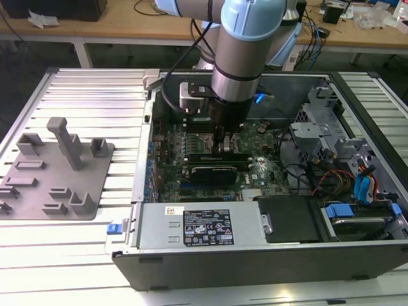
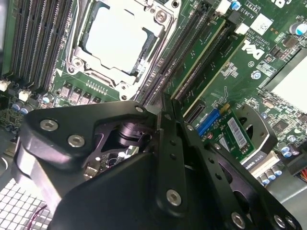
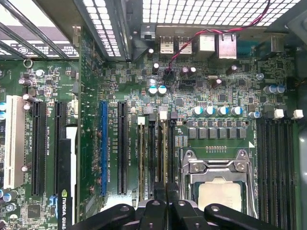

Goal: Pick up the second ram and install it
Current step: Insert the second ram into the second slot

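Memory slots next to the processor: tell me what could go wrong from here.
1. The gripper sits right over the narrow memory slots; a push slightly off line could strain a slot.
2. The processor lies beside those slots, so a sideways slip might strike its metal frame.
3. In the exterior view the arm reaches deep into the computer case, with the black card close by; a careless lift might clip it.
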Action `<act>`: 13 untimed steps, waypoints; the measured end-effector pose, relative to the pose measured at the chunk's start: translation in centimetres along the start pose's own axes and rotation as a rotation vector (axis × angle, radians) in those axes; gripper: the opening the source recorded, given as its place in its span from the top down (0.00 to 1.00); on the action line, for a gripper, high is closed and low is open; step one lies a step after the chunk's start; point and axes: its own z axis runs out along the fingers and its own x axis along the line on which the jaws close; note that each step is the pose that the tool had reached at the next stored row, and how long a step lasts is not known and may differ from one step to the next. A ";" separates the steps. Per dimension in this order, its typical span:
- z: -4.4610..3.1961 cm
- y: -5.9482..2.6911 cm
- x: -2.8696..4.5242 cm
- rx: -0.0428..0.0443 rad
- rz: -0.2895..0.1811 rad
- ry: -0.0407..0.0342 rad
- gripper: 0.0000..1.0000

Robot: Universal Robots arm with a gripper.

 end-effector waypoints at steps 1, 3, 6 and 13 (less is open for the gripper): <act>0.05 0.00 0.00 0.0000 0.000 0.0010 0.91; 0.15 -0.01 0.00 0.0002 0.000 0.0006 0.91; 0.20 -0.01 0.01 0.0000 0.000 0.0009 0.91; -0.22 0.01 -0.02 0.0001 0.000 0.0009 0.76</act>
